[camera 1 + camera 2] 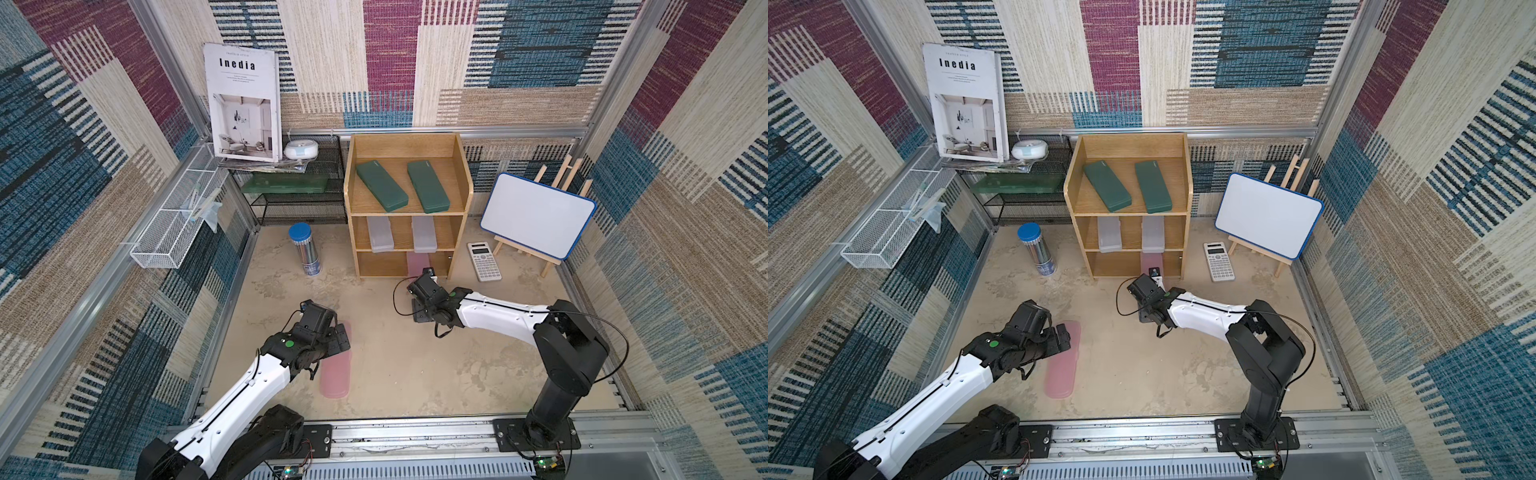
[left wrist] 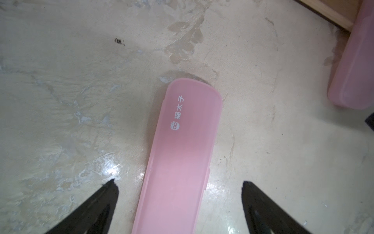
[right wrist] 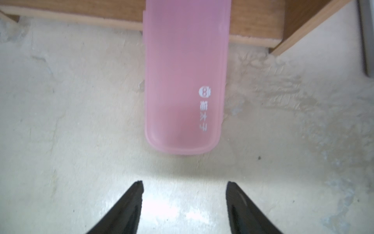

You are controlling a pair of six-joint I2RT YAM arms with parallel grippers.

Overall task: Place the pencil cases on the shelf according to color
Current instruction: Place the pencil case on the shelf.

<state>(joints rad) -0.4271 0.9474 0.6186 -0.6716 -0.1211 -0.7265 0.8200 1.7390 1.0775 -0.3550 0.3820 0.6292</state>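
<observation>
Before the shelf (image 1: 405,145), the right gripper (image 3: 185,183) is seen released, empty; a pink case (image 2: 182,145) is straddled by the released left gripper (image 2: 179,181).

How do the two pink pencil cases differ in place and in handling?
The loose pink case lies wholly on the table; the shelved pink case pokes into the shelf's bottom tier, one end sticking out. The open left tool straddles the loose pink case; the open right tool sits short of the shelved pink case. Both are long, flat, with white print.

Pink case (image 2: 182,152) — green case (image 1: 381,185) — light-oak shelf (image 1: 403,145)
</observation>
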